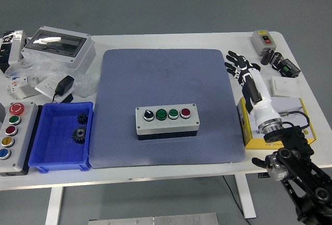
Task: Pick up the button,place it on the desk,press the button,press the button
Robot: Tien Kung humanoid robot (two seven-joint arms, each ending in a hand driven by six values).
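Your right hand [239, 65] hovered with fingers spread and holding nothing beside the mat's [166, 80] right edge, well apart from the button box [167, 121] sitting mid-mat on the surface [171, 41], so you needed to swing left, curl to one fingertip, and come straight down on a single button.

— What is sitting on the white rectangular table [155, 170]?

— A large blue-grey textured mat [166, 106] is covering its middle, and a blue plastic bin [61, 137] is lying just beside the mat's left edge.

— And towards the sides?

— A grey control box with a column of coloured buttons [15, 137] is resting at the left edge, a grey enclosure with a clear lid [58, 47] is sitting far left, and a yellow cardboard box [273, 124] is lying at the right.
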